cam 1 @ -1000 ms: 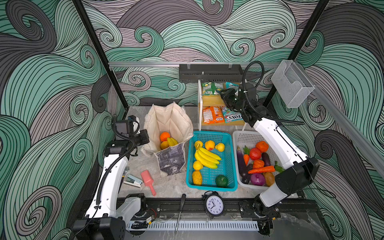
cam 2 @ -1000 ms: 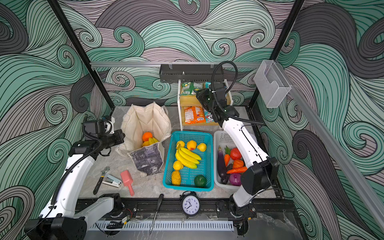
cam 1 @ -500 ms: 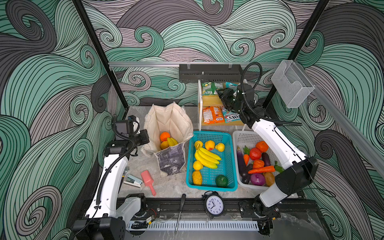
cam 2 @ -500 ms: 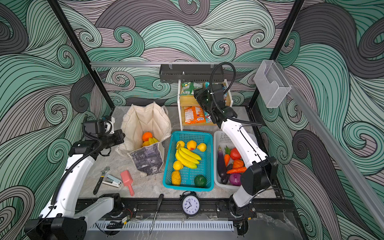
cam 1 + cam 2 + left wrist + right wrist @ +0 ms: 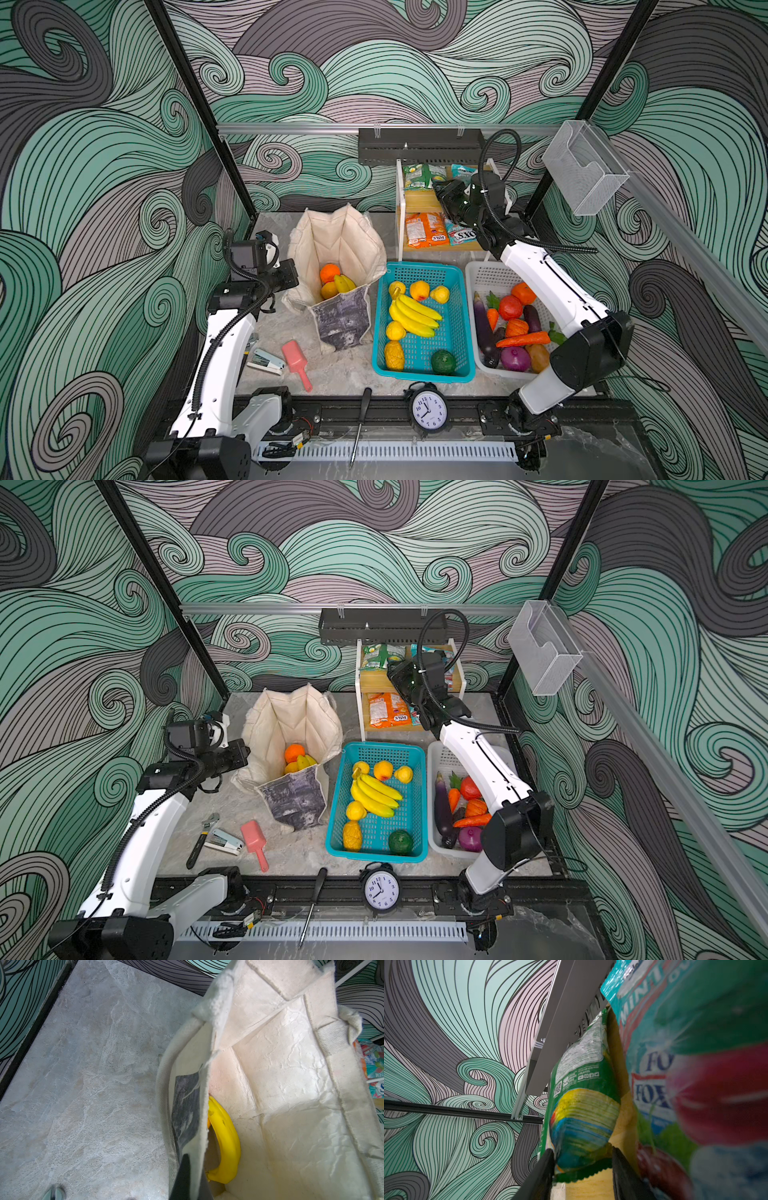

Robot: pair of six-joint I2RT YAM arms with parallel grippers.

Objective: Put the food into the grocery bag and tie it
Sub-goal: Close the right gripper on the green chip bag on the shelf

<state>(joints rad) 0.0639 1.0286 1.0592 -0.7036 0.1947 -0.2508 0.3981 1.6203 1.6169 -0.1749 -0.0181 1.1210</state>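
In both top views my left end effector (image 5: 293, 275) clamps the grocery bag (image 5: 338, 245) by its rim on the bench (image 5: 345, 374); my right end effector (image 5: 442, 192) is up at the cramped shelf (image 5: 419, 203). Left wrist view: limp canvas, bananas (image 5: 226, 1136) inside. Right wrist view: my jaws straddle the green packet (image 5: 583, 1105); whether they squeeze I cannot tell. It looks light, puffy and slick, so I'd pinch its crimped seam.

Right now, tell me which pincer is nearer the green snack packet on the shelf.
Right. The right pincer flanks the green snack packet at its end; the left pincer is far off, shut on the canvas tote.
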